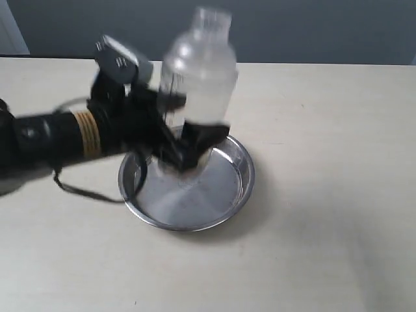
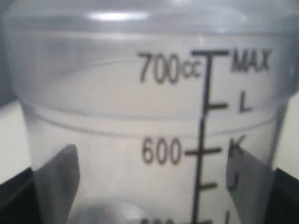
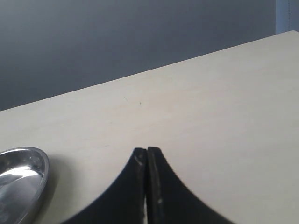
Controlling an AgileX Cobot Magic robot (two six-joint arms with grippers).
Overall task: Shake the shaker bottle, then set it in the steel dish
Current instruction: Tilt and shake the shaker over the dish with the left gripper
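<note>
Pale tabletop point(image 1: 325, 227) under a grey wall point(image 1: 292, 26): the left gripper point(image 1: 186, 147) clamps the blurred shaker bottle point(image 1: 198, 78), seemingly upright, over the steel dish point(image 1: 221, 203); the right gripper point(image 3: 147, 186) has its 2 fingers pressed together.

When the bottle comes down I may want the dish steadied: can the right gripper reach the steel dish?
Probably yes. The right gripper, shut, hangs over bare table with the steel dish close by, nothing between. The left gripper holds the shaker bottle over the dish, so only its rim looks free.
</note>
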